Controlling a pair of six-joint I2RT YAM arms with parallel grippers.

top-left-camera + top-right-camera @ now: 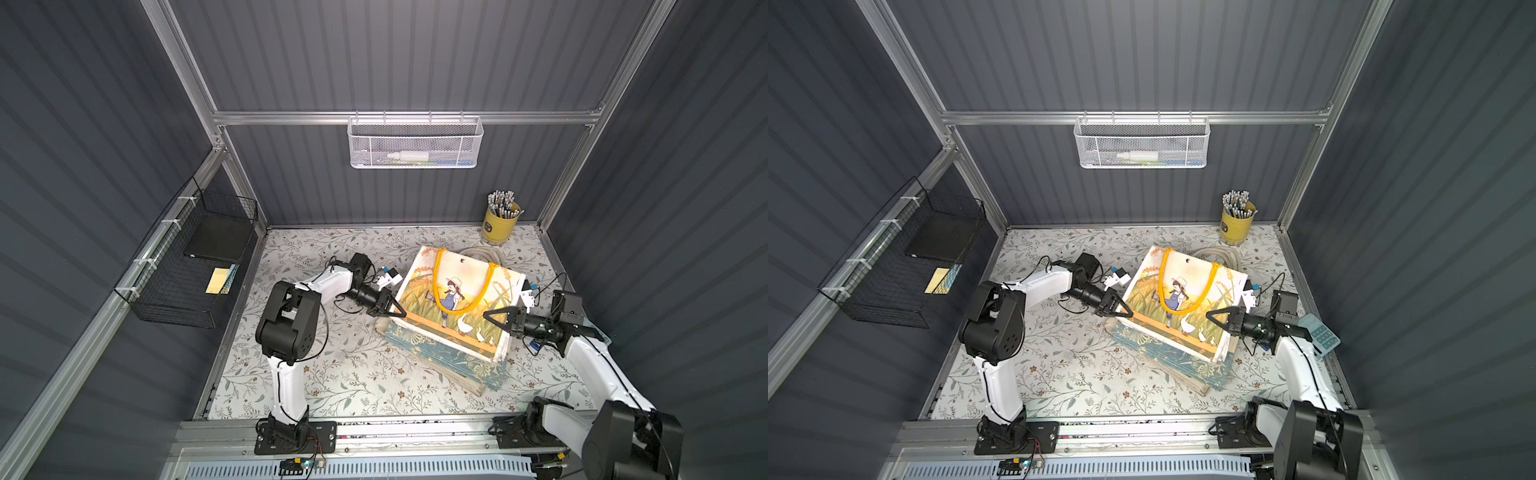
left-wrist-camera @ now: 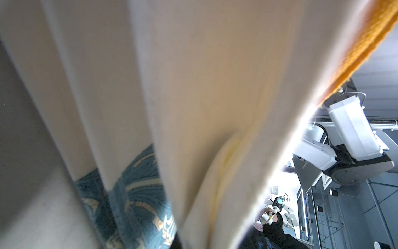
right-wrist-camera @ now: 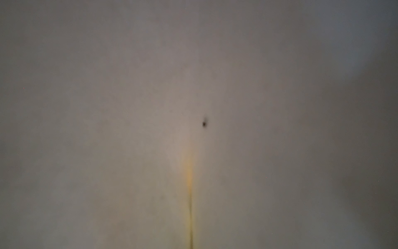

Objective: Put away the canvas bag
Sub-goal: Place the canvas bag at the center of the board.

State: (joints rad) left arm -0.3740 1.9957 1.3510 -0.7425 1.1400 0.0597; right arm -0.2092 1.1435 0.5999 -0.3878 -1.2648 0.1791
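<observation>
Right of the tabletop's (image 1: 332,374) centre, left gripper (image 1: 400,313) and right gripper (image 1: 488,314), both clamped shut, hold the illustrated canvas bag (image 1: 465,268) raised above a stack of bags (image 1: 415,338). Stowing remains, likely in the wall's black wire basket (image 1: 174,291).

canvas bag (image 3: 129,97) | blurred, right wrist view (fills it entirely)

A canvas bag (image 1: 457,291) printed with a girl and geese, its yellow handles (image 1: 435,282) laid over the print, is held above a stack of teal-patterned bags (image 1: 415,341) on the floral tabletop (image 1: 332,374). Its left edge is pinched by the closed left gripper (image 1: 402,314); its right part is gripped by the closed right gripper (image 1: 487,314). A yellow tin of pens (image 1: 500,227) is set behind it.
</observation>
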